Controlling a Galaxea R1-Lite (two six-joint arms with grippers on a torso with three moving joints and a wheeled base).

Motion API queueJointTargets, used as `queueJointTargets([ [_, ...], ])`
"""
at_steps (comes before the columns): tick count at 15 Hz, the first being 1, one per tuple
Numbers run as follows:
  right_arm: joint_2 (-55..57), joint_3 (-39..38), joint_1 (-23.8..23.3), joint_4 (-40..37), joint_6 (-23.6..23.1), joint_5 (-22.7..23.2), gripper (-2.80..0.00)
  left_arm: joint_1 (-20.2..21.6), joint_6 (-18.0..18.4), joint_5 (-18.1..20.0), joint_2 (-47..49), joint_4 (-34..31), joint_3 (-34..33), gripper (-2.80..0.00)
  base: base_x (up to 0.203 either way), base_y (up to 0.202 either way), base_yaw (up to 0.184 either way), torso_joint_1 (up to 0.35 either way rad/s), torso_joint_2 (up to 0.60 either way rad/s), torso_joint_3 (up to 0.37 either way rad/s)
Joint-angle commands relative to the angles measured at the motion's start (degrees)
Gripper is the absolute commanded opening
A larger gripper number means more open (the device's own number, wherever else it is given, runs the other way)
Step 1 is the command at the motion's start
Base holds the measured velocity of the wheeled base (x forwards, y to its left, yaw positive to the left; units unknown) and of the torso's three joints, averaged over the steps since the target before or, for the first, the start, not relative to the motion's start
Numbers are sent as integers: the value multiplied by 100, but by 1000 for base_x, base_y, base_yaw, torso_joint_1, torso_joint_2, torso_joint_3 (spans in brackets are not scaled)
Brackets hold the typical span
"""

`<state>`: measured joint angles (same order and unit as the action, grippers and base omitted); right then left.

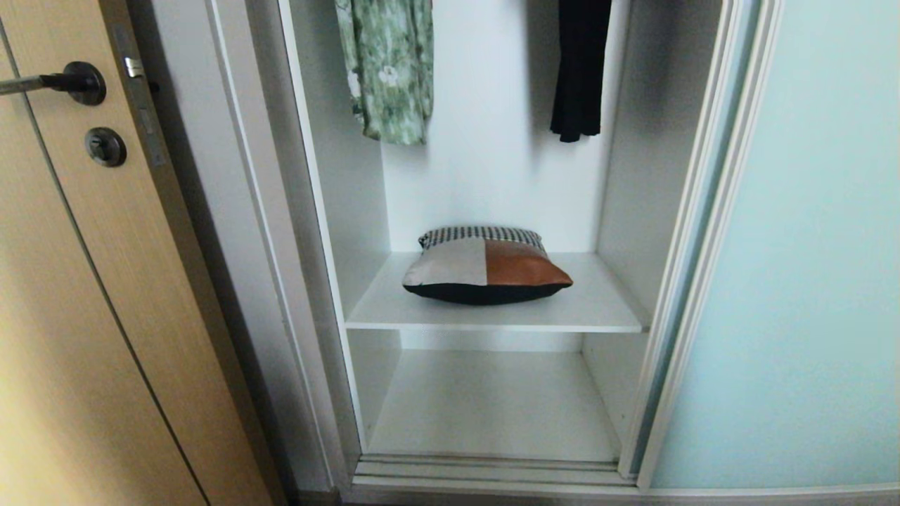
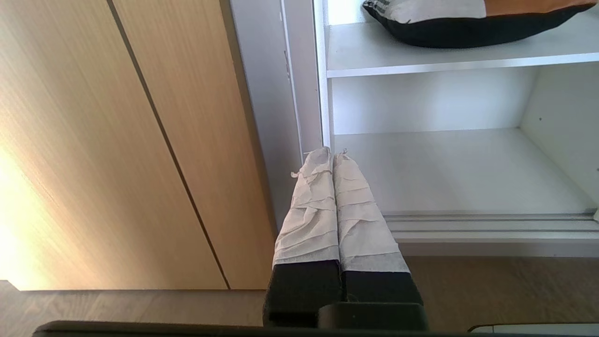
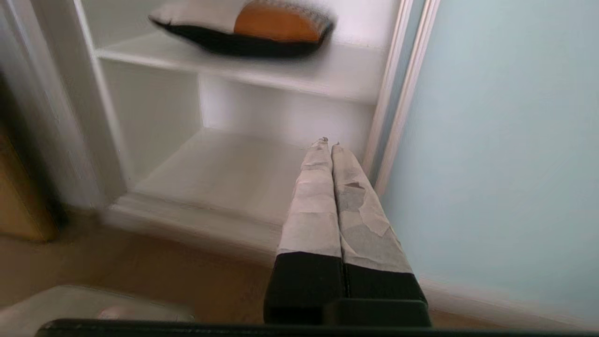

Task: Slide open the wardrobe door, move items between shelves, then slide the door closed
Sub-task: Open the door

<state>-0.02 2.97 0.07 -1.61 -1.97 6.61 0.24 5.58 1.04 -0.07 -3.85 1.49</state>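
The sliding wardrobe door [image 1: 808, 246], frosted pale blue-green glass in a silver frame, stands slid to the right, leaving the compartment uncovered. A soft item [image 1: 485, 270] in black, rust-orange, white and stripes lies on the upper shelf [image 1: 605, 309]. The lower shelf [image 1: 492, 407] is bare. Neither arm shows in the head view. My left gripper [image 2: 333, 152] is shut and empty, low in front of the compartment's left post, below the item [image 2: 468, 23]. My right gripper [image 3: 328, 142] is shut and empty, low before the lower shelf [image 3: 224, 173], beside the door [image 3: 505, 140].
A tan wooden door [image 1: 84, 316] with a dark handle [image 1: 70, 81] stands to the left of the wardrobe. A green floral garment [image 1: 390, 70] and a slim black garment [image 1: 580, 70] hang above the shelves. The door's track [image 1: 492, 471] runs along the wardrobe's raised front sill.
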Motion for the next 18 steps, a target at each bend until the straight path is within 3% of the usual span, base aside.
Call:
queueJointTargets([
  [1, 22, 224, 9, -815, 961, -15, -280, 2, 10, -2, 7, -1, 1, -280, 0, 0, 0, 0, 0, 0],
  [3, 29, 192, -1, -693, 909, -44, -280, 2, 4, -6, 7, -1, 1, -280, 0, 0, 0, 0, 0, 0],
  [6, 1, -96, 1, 250, -390, -149, -280, 2, 4, 2, 7, -1, 1, -280, 0, 0, 0, 0, 0, 0],
  [7, 4, -285, 1, 487, -631, -389, -280, 2, 4, -2, 7, -1, 1, -280, 0, 0, 0, 0, 0, 0],
  [10, 10, -306, 1, 131, -147, -521, -280, 2, 4, -7, 7, -1, 1, -280, 0, 0, 0, 0, 0, 0],
  [18, -6, -306, 1, 169, -14, -520, -280, 2, -13, -7, 7, -1, 1, -280, 0, 0, 0, 0, 0, 0],
])
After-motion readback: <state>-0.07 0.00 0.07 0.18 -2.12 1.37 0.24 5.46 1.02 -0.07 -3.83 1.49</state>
